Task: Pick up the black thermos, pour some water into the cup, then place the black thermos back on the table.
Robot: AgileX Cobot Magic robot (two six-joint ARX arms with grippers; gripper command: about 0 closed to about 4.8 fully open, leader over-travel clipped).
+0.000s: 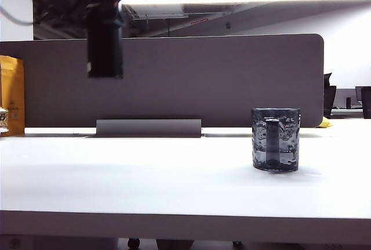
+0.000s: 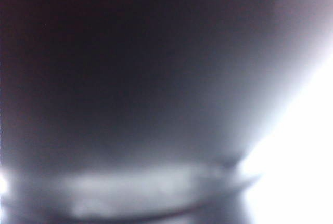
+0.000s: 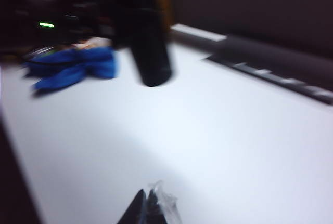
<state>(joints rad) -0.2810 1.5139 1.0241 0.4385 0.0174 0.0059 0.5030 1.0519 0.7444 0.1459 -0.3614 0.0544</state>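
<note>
your left hand (image 1: 104, 6) gripped the matte black thermos (image 1: 105, 41), a slim cylinder hanging clear above the smooth white surface (image 1: 145, 174). your right hand (image 3: 148, 208) was pinched closed, empty. the bumpy grey glass cup (image 1: 276, 138) stood well right

The exterior camera sits low, almost level with the white surface (image 1: 145, 174), and faces the grey partition panel (image 1: 220, 82) at the back. The cup (image 1: 276, 139) stands near it. The left wrist camera is pressed so close to the black thermos (image 2: 130, 78) that the picture is only a dark blur. The right wrist camera looks across the surface (image 3: 208, 130) from above, over the right claw (image 3: 148, 208). It shares the thermos (image 3: 148, 42) and the panel with the exterior view (image 1: 105, 35).
</note>
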